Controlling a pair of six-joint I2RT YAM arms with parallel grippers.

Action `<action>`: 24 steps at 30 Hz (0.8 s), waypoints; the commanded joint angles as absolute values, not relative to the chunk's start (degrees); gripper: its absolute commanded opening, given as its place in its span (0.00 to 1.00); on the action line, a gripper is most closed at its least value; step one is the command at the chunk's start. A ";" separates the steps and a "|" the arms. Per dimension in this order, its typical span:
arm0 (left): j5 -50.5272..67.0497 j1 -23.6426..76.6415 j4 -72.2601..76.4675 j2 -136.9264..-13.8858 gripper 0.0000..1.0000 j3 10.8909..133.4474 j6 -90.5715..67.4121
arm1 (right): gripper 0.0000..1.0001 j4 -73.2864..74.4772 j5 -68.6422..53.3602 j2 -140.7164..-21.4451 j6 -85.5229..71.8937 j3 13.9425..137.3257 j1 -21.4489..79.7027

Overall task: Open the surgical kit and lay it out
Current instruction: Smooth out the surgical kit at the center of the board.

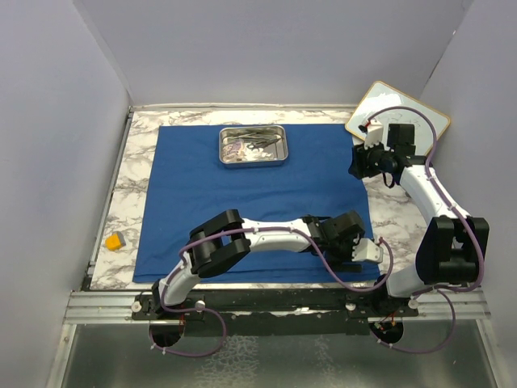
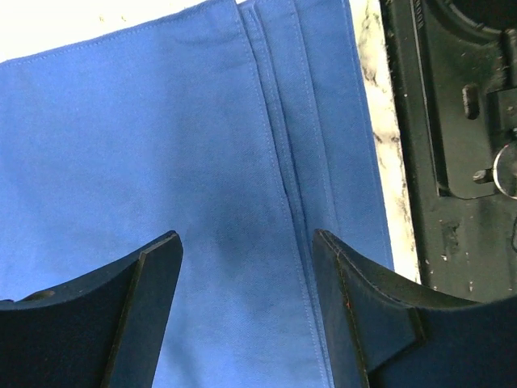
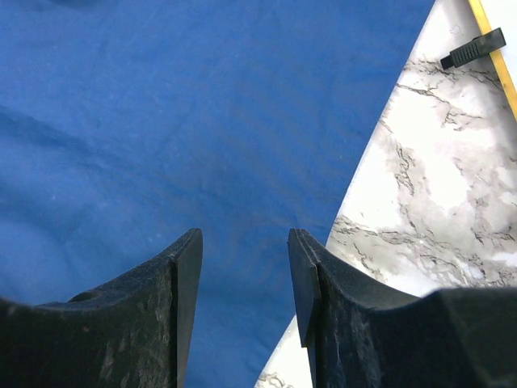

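Surgical kit wrap, a royal-blue cloth (image 1: pixel 242 202), lies spread flat over the marble table (image 1: pixel 129 186), its long sides running left to right; on its far middle stands the shallow steel tray (image 1: pixel 223 147), long axis also left to right, with small steel instruments and white gauze (image 1: pixel 252 147) inside, too small to tell apart; by how things lie, the opening looks done and the laying-out of the contents not yet begun; the left gripper (image 2: pixel 246 242) hangs over the near right corner of the cloth, where stitched hem lines and a narrow fold run away from the camera beside the table's near edge; its jaws stand well apart with only flat cloth showing between them, nothing held, and whether the tips touch the fabric cannot be told; the right gripper (image 3: pixel 245 238) sits at the cloth's right edge, farther back, one finger over the blue, the other over the line where blue meets marble; its jaws are partly apart and hold nothing; from both claws the tray lies away to the left, and for the left arm also well toward the far side; the right arm is the nearer one, so a reach for the tray would probably fall to it, coming at the tray's short right end; the wood-framed whiteboard (image 1: pixel 397 109) leans just behind that arm, and a yellow-orange block (image 1: pixel 115 240) rests off the cloth at the left.
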State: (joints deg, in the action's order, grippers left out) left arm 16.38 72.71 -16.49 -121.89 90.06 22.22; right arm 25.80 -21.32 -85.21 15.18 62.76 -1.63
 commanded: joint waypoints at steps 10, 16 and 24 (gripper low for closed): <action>14.08 72.86 -16.57 -125.08 0.66 88.62 24.13 | 0.47 25.22 -24.38 -84.11 15.82 62.36 -2.28; 13.66 72.86 -17.81 -126.01 0.51 88.29 23.75 | 0.47 25.35 -25.21 -84.28 15.82 62.37 -2.33; 15.41 72.86 -19.42 -126.56 0.28 89.74 22.43 | 0.47 25.47 -25.12 -84.04 15.91 62.39 -2.29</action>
